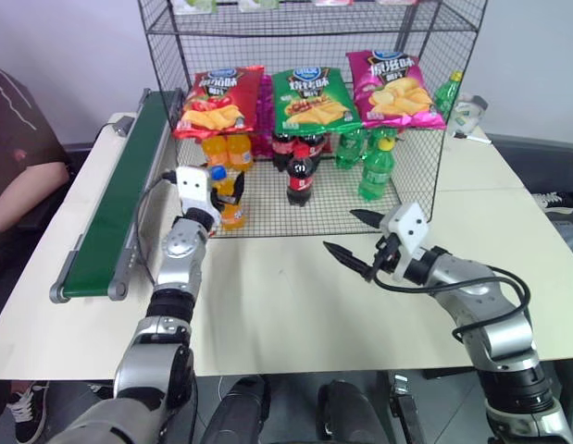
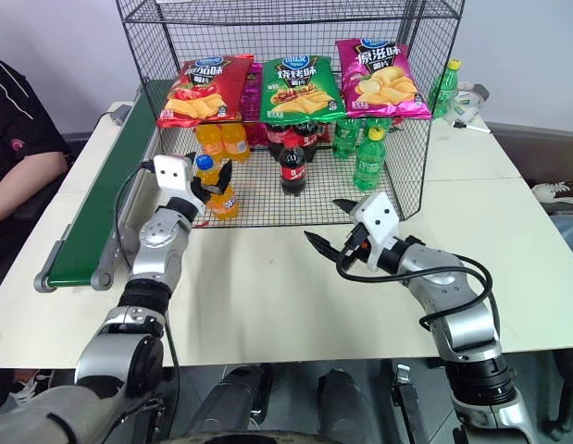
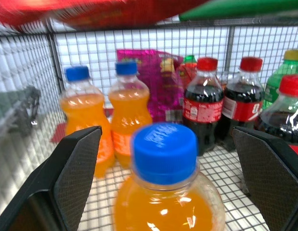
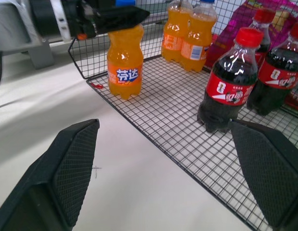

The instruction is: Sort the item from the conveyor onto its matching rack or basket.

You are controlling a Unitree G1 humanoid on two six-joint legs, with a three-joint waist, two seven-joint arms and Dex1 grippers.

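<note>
We see the orange soda bottle (image 4: 124,62) standing upright on the wire floor of the black mesh rack (image 1: 411,162), at its front left corner, in front of two more orange bottles (image 3: 108,122) further in. Our left gripper (image 1: 215,188) sits around the bottle's blue-capped neck with its fingers (image 3: 74,175) spread wide on either side, and in the left wrist view there is a clear gap between each pad and the bottle, so we judge the bottle released and resting on its own. To its right stand the cola bottles (image 1: 300,171) with red caps, then the green bottles (image 1: 376,166), with crisp bags (image 1: 309,100) hanging across the tier above. The placement looks right to us: orange with orange. What seems left is only to draw the left arm out of the rack without knocking the bottle over. Our right gripper (image 1: 353,238) hovers over the white table (image 1: 295,314) in front of the rack, wide open and empty. The conveyor (image 1: 119,208) runs along the table's left side, its green belt bare where we can see it.
</note>
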